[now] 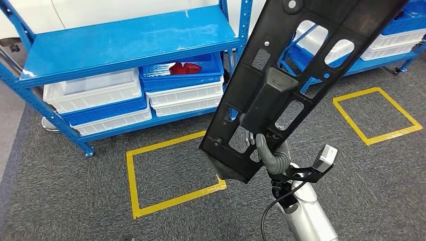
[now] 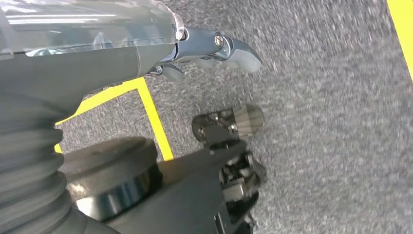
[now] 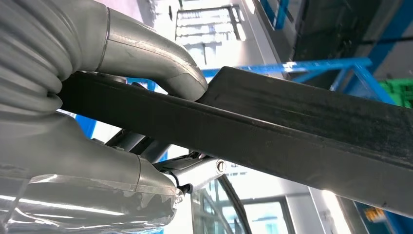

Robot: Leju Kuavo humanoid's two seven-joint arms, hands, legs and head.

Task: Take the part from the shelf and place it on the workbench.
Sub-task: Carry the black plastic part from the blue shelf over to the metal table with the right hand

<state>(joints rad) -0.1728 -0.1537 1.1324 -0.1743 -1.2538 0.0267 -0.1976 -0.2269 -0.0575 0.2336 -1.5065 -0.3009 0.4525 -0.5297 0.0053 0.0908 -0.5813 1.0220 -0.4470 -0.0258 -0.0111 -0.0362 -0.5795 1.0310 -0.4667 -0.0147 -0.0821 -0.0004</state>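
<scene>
A long black plastic part point(image 1: 281, 85) with several cutouts stands tilted in front of me, reaching from mid-picture up to the top right. My right hand point(image 1: 270, 152) grips it near its lower end, fingers through a cutout. In the right wrist view the thumb point(image 3: 160, 63) lies on one face of the part's edge point(image 3: 302, 131) and a finger point(image 3: 195, 173) on the other. My left hand point(image 2: 160, 53) hangs over the grey carpet, its fingers point(image 2: 246, 119) apart and nothing in them.
A blue shelf point(image 1: 125, 42) stands at the back left, with white and blue bins point(image 1: 95, 90) below it; one bin holds red items point(image 1: 183, 68). Two yellow tape squares point(image 1: 131, 181) point(image 1: 374, 135) mark the carpet. More bins point(image 1: 397, 37) sit at the far right.
</scene>
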